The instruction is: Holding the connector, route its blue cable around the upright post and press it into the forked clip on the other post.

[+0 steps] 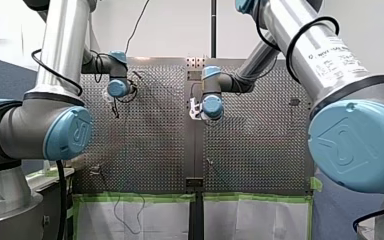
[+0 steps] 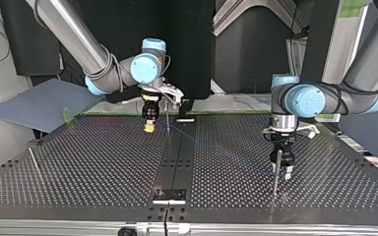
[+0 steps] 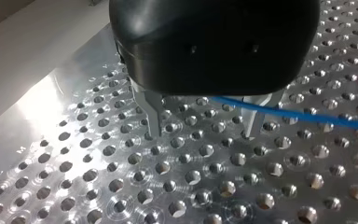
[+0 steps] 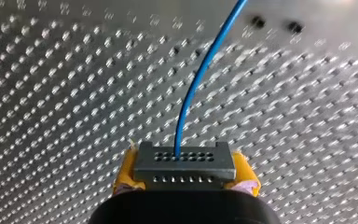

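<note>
The right gripper (image 4: 185, 175) is clamped on the connector (image 4: 184, 159), a small grey block with rows of pin holes. Its yellow pads (image 4: 126, 173) press on the block's two short ends. The blue cable (image 4: 191, 93) leaves one hole in the connector's face and curves away ahead of the gripper, over the perforated table (image 4: 51, 93).

The left gripper (image 3: 203, 133) hangs just above the table with its metal fingers (image 3: 151, 114) spread apart, holding nothing. The cable runs in from one side, crosses one finger and passes on under the gripper's body. The views do not settle whether it lies in the gap between the fingers or only passes beside them.

In the top view a thin post (image 2: 167, 115) stands just beside the right gripper, and a second post (image 2: 276, 169) stands just beside the left one. The cable slants faintly between the two. Which post carries the forked clip is too small to tell.

The cable looks thin, light and springy, so it will likely bow away from a post unless kept lightly taut. The connector seems rigid and is the safe place to hold. Its single wire joint is probably the weak point, so a hard pull could strain it. The smooth sheath may slide through metal fingers, which would suit guiding it into the fork.
</note>
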### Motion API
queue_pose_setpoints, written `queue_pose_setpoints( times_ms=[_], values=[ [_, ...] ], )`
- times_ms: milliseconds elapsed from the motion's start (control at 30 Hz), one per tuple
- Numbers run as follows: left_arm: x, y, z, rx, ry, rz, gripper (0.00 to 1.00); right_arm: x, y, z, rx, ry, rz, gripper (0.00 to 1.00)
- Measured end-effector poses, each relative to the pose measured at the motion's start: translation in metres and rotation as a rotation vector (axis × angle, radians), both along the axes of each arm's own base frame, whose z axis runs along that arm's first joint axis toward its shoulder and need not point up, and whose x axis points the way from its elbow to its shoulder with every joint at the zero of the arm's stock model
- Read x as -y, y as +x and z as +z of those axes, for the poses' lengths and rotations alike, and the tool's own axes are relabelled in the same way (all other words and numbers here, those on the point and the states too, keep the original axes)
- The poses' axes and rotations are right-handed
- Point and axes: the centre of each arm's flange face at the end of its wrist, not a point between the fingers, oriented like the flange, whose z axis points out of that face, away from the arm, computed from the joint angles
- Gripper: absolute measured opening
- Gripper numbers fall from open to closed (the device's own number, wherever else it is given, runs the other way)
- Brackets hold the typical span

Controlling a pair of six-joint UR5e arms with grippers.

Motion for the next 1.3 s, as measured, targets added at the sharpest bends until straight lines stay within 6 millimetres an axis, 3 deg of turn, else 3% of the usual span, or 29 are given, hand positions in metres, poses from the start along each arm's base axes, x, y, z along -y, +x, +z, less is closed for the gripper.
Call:
queue_pose_setpoints(
  times_ms=[133,267,433,600,700,900,1133,1300],
  values=[
    [0.001,0.000,0.000,0.000,-0.002,-0.004,0.89,0.007,-0.015,-0.018,0.010,0.009,-0.024,0.00],
    [0.002,-0.001,0.000,0.000,-0.003,-0.006,0.99,0.012,-0.028,-0.046,0.000,0.029,-0.048,0.00],
    [0.002,-0.001,-0.001,-0.004,-0.003,-0.001,0.99,0.018,-0.046,-0.085,-0.019,0.060,-0.072,0.00],
    [0.001,-0.002,-0.001,-0.011,-0.004,0.015,0.99,0.025,-0.066,-0.109,-0.021,0.077,-0.077,0.00],
    [0.000,-0.002,-0.002,-0.013,-0.004,0.021,0.99,0.031,-0.081,-0.122,-0.019,0.088,-0.078,0.00],
    [0.000,-0.002,-0.002,-0.014,-0.001,0.023,0.99,0.037,-0.116,-0.169,-0.035,0.133,-0.092,0.00],
    [0.000,-0.002,-0.002,-0.016,-0.001,0.023,0.99,0.034,-0.158,-0.224,-0.060,0.189,-0.141,0.00],
    [0.000,-0.002,-0.002,-0.016,-0.001,0.024,0.99,0.024,-0.170,-0.239,-0.063,0.199,-0.146,0.00]
  ],
)
